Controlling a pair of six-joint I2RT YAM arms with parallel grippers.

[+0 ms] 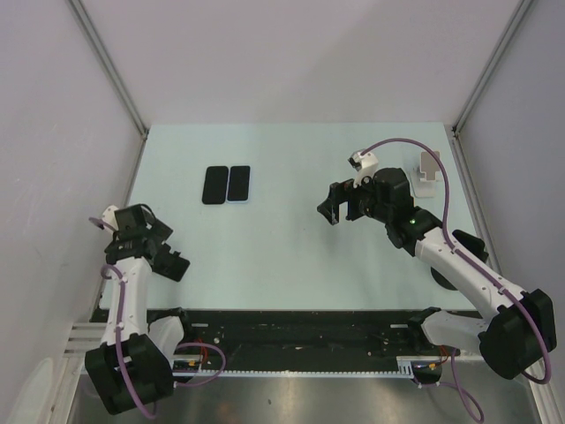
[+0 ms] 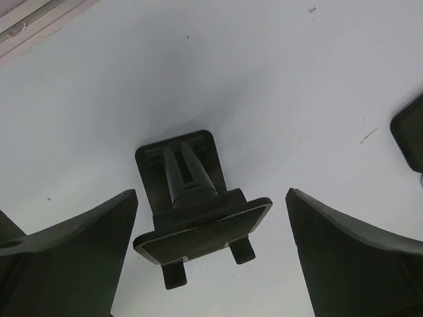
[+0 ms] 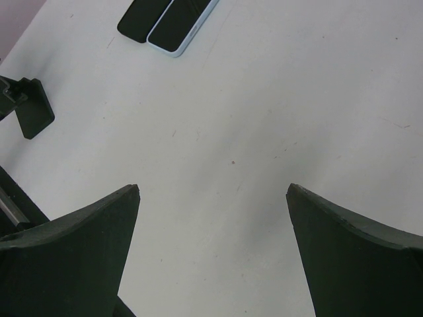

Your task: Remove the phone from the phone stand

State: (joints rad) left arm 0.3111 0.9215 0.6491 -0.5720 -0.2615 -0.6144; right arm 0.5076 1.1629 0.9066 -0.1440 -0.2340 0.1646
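A black phone stand stands on the table between the open fingers of my left gripper, and its plate is bare. It also shows at the left of the right wrist view. In the top view my left gripper is near the table's left edge, and I cannot separate the stand from it there. Two phones lie flat side by side at the back left: a black one and a light-blue-edged one. My right gripper is open and empty above bare table.
A white phone stand sits at the back right and holds no phone. A dark rounded corner shows at the right edge of the left wrist view. Walls close the table on three sides. A black rail runs along the front edge.
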